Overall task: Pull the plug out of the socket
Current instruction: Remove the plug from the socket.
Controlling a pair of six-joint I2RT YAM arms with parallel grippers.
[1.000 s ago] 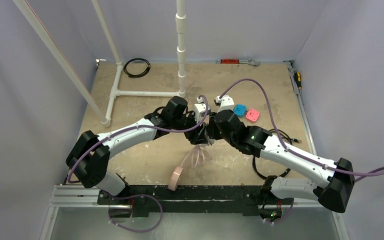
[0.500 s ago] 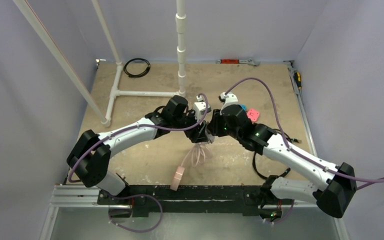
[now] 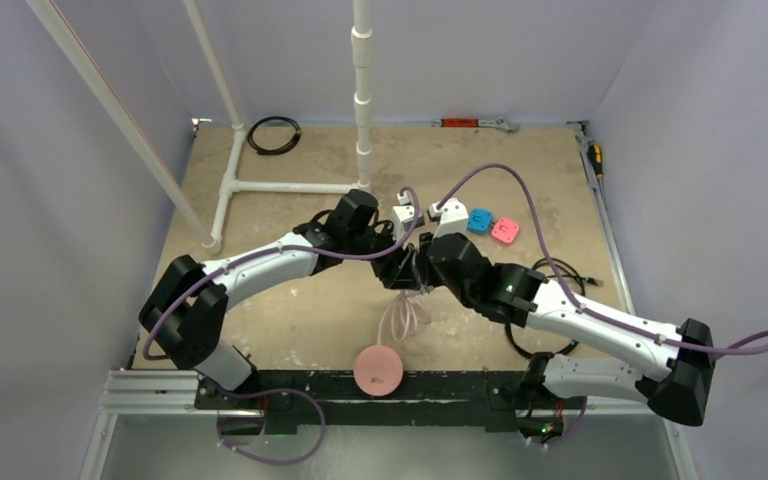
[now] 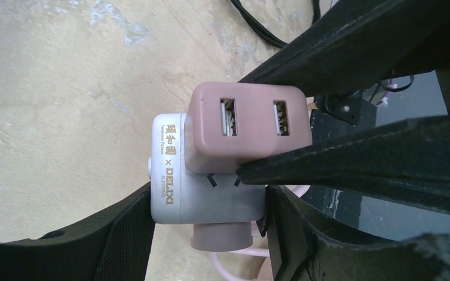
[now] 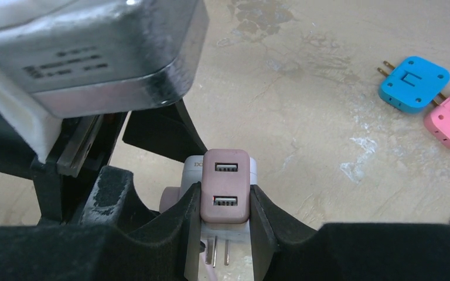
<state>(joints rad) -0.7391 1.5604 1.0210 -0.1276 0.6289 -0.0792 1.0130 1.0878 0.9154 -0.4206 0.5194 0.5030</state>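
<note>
- Shows left gripper (image 4: 208,219) clamped on white socket (image 4: 173,199).
- Shows right gripper (image 5: 225,205) clamped on pink plug (image 5: 226,167) with two USB ports.
- Shows plug against socket, over tan table (image 3: 260,160).

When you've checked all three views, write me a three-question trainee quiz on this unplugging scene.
1. True or false: the right gripper is clamped on the pink plug.
2. How many USB ports show on that plug's face? A) one B) two C) four
3. Fill in: the left gripper holds the white ____ marked DELIXI.
Key: 1 true; 2 B; 3 socket.
</note>
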